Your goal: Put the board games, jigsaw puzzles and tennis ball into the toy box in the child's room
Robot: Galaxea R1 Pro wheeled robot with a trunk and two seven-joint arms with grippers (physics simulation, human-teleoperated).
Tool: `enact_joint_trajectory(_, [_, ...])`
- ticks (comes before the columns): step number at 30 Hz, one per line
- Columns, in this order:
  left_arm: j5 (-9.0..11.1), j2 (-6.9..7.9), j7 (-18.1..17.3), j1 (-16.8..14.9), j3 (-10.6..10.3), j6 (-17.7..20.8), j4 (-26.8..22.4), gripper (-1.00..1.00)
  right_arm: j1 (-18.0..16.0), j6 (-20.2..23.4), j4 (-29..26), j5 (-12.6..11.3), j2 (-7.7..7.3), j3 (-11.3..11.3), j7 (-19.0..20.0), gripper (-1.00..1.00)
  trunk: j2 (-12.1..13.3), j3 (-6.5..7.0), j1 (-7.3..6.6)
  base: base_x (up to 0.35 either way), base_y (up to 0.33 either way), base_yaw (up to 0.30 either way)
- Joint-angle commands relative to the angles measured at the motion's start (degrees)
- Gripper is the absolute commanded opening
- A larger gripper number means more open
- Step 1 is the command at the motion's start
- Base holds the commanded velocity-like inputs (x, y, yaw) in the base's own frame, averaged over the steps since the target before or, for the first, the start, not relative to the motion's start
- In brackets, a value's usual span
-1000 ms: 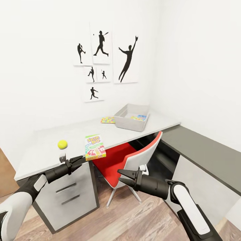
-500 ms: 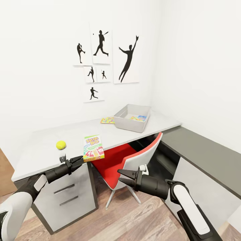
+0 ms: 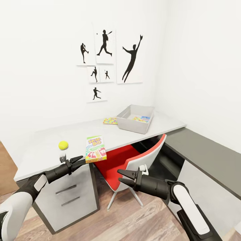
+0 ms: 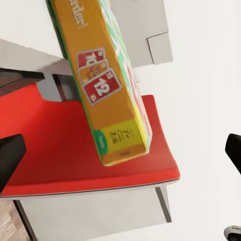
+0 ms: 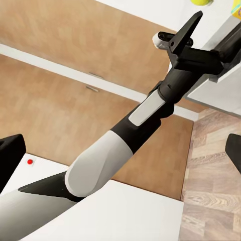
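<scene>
Green-edged board game [image 3: 95,149] overhanging table [image 3: 40,150] front edge

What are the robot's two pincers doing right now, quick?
Left pincer: open, holding nothing, close to the SKIP BO board game.
Right pincer: open, holding nothing, in front of the red chair.

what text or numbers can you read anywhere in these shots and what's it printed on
"SKIP BO": top face of the board game lying at the table front edge, head view.
"12" and "10": red cards printed on the same box, left wrist view.
Small print on its yellow and green end labels: too blurred to read.
Wall prints: silhouettes, no lettering.
</scene>
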Motion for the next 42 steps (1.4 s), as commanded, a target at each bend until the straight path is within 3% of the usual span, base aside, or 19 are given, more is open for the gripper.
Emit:
enact_joint_trajectory(1, [0.3, 0.00, -0.1, 0.0, 0.0, 0.5, 0.0, 1.00, 0.0, 0.0, 0.0, 0.6, -0.03, 0.0, 0.6, 1.00, 0.0, -0.06, 0.00, 0.043, -0.035, 0.072])
enact_joint_trajectory(27, [0.3, -0.02, 0.0, 0.0, 0.0, 0.5, 0.0, 1.00, 0.0, 0.0, 0.0, 0.6, 0.02, 0.0, 0.1, 1.00, 0.0, -0.06, 0.00, -0.006, -0.112, 0.072])
enact_joint_trajectory(42, [0.2, 0.13, 0.0, 0.0, 0.0, 0.5, 0.0, 1.00, 0.0, 0.0, 0.1, 0.6, 0.02, 0.0, 0.1, 1.00, 0.0, -0.06, 0.00, 0.000, -0.018, 0.072])
